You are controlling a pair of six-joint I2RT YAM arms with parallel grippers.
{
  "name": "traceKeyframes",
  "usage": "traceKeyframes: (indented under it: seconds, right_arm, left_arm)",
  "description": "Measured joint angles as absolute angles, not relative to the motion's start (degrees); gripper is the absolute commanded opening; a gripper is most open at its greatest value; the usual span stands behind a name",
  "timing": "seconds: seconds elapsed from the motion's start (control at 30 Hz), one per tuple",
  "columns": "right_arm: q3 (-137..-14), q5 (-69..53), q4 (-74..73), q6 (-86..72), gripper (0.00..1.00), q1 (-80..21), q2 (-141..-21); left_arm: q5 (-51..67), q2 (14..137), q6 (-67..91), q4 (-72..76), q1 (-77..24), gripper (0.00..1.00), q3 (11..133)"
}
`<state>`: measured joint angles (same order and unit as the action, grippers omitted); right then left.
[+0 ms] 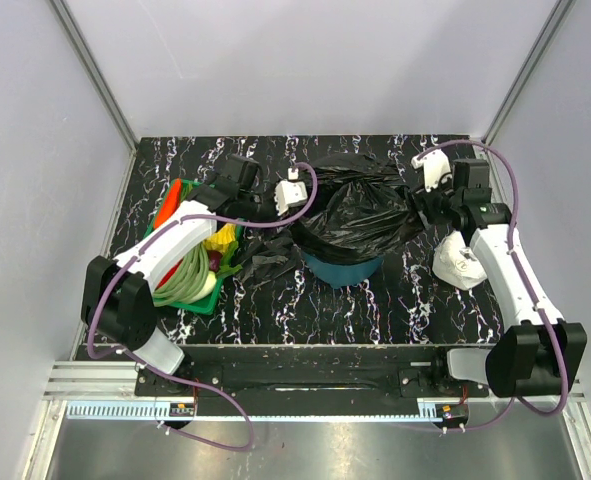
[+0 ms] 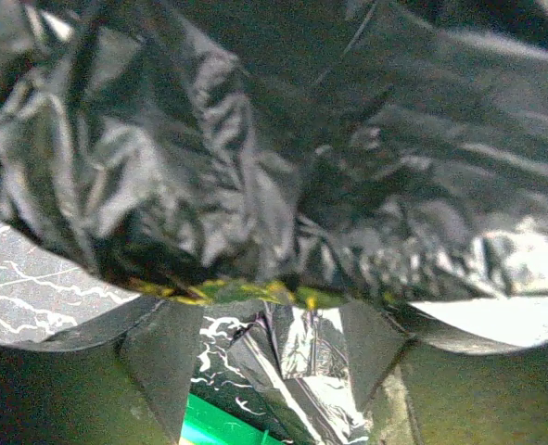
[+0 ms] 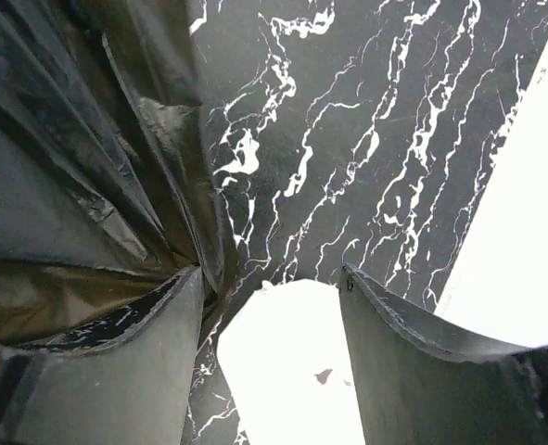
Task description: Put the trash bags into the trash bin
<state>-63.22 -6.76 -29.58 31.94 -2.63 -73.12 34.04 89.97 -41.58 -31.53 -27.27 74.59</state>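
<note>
Setting: black, white-veined tabletop (image 1: 425, 300) is stretching between pale walls.
Bin: teal trash bin (image 1: 343, 270) is standing mid-table, only its lower wall showing.
Big bag: large trash bag (image 1: 355, 215) is sitting bunched over the bin's mouth, spilling past the rim.
Little bag: small trash bag (image 1: 270, 262) is lying crumpled on the table just left of the bin, outside it.
Left gripper (image 2: 269, 320): jaws are standing apart beside the large bag, clamping nothing.
Right gripper (image 3: 272, 278): jaws are gaping too, one finger (image 3: 134, 371) brushing film.
Progress: seemingly partway; the large bag is needing a push down, the small one is waiting to go in.
Surroundings: vegetable tray (image 1: 203, 303) is sitting left, white crumpled object (image 1: 462, 262) right.
</note>
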Motion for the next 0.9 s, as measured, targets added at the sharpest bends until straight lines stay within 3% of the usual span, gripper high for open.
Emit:
traceKeyframes:
  seconds: [0.13, 0.53, 0.9]
  right_arm:
    - [-67.2, -7.7, -32.5, 30.1, 0.7, -2.5, -72.7]
    - [-75.9, -8.6, -39.4, 29.7, 0.73, -2.5, -71.7]
    - [-102.3, -19.6, -48.4, 29.9, 0.78, -4.3, -81.7]
  left_arm:
    - [34.0, 90.0, -39.8, -31.7, -27.2, 0.98, 75.7]
    - [33.8, 87.2, -36.9, -35.0, -26.1, 0.99, 80.8]
    - [39.0, 85.1, -28.0, -44.1, -24.7, 0.99, 94.2]
